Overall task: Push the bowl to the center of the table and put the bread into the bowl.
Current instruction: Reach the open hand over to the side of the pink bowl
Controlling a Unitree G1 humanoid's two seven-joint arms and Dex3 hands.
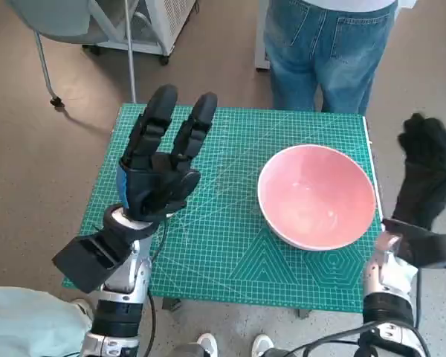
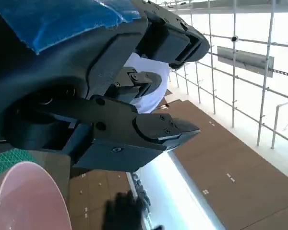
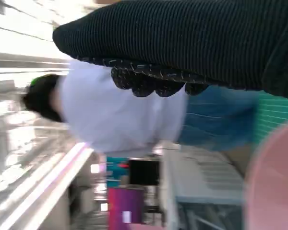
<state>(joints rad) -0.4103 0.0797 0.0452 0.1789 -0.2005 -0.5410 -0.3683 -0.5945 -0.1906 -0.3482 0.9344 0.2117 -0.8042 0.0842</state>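
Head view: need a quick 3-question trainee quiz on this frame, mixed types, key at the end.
1. True or false: the pink bowl already sits at the middle of the green mat.
2. Multiple choice: what does the left hand hold? A) bread B) the bowl's rim C) nothing
3. Fill in: the right hand is raised beside the table's ___ edge, apart from the bowl.

Key
1. False: it stands toward the right side, near the edge.
2. C: its fingers are spread above the mat, holding nothing.
3. Right. No bread shows in any view, and the bowl looks empty.
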